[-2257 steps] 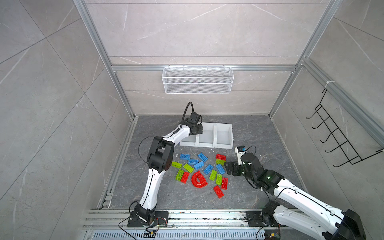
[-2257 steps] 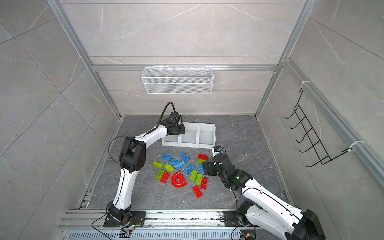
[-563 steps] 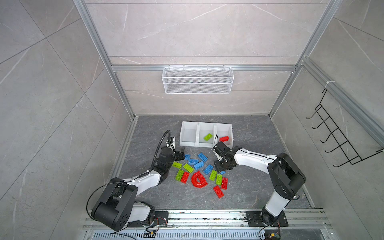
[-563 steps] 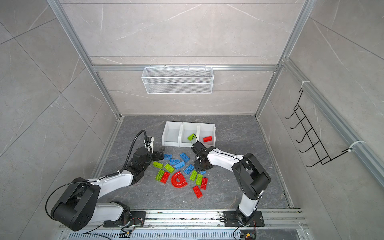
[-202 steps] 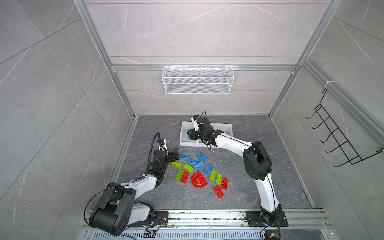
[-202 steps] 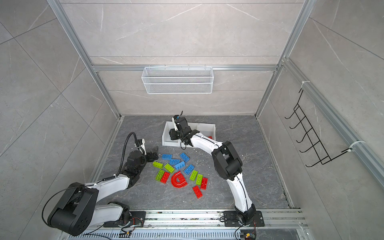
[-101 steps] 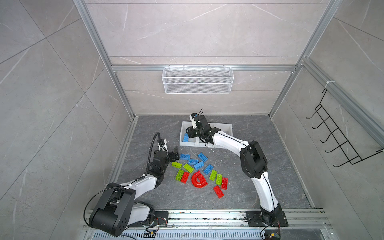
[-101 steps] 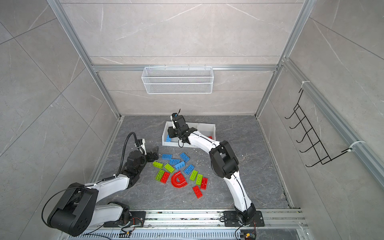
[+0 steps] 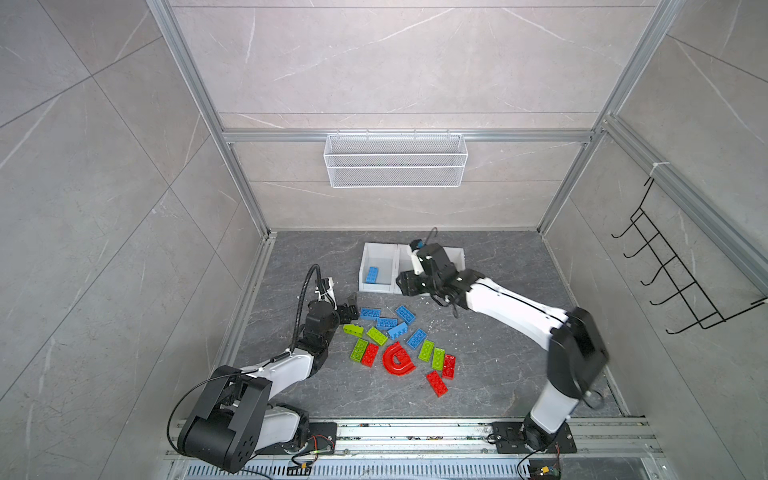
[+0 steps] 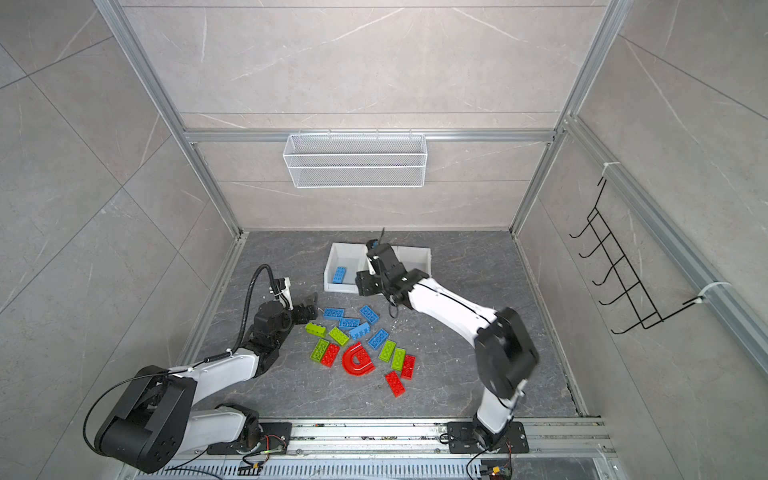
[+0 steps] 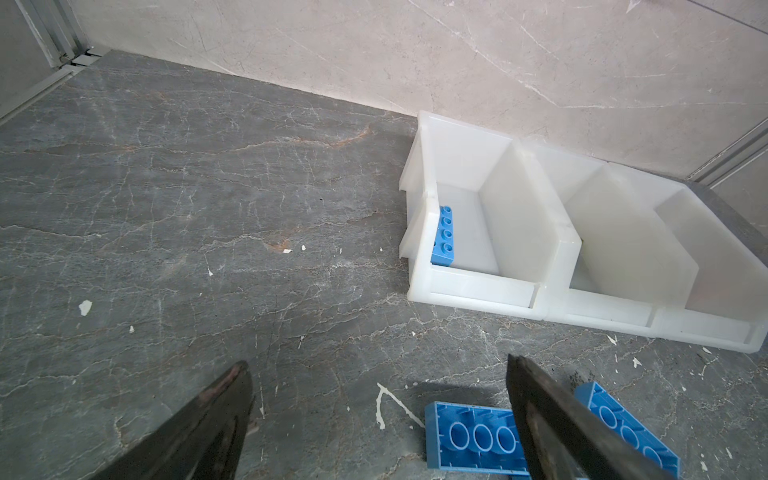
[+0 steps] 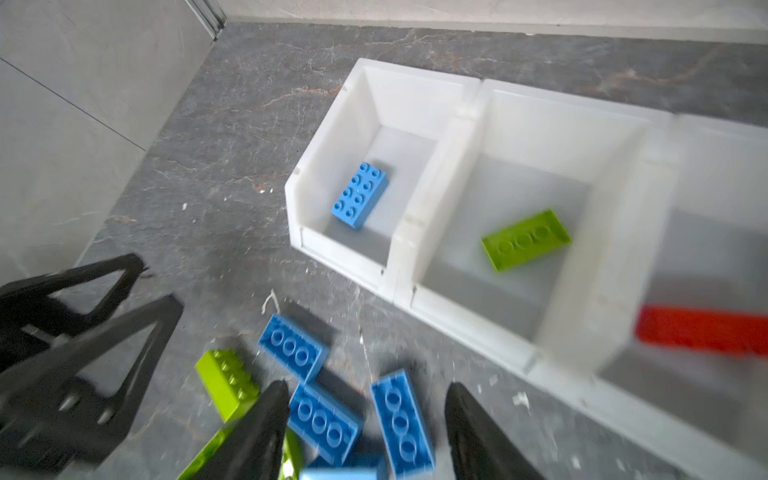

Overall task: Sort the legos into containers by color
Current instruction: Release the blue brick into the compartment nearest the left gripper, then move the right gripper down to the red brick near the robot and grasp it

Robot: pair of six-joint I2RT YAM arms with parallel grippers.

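Observation:
Three joined white containers (image 9: pixel 376 254) (image 12: pixel 465 137) stand at the back. The left one holds a blue lego (image 9: pixel 371 275) (image 12: pixel 360 195), the middle a green one (image 12: pixel 525 239), the right a red one (image 12: pixel 702 330). My right gripper (image 9: pixel 402 286) (image 12: pixel 367 386) hangs open and empty by the bins' front edge, above loose blue legos (image 12: pixel 401 415). Blue, green and red legos and a red arch (image 9: pixel 398 359) lie scattered on the floor. My left gripper (image 9: pixel 349 309) (image 11: pixel 378 363) is open at the pile's left edge, beside an upside-down blue lego (image 11: pixel 473 436).
A white wire basket (image 9: pixel 395 166) hangs on the back wall and a black hook rack (image 9: pixel 681 282) on the right wall. An aluminium rail (image 9: pixel 415 432) runs along the front. Bare grey floor (image 9: pixel 299 257) lies left of the containers.
My right gripper has opened and let the blue lego drop into the left container, then drawn back toward the bins' front. The left arm has not moved.

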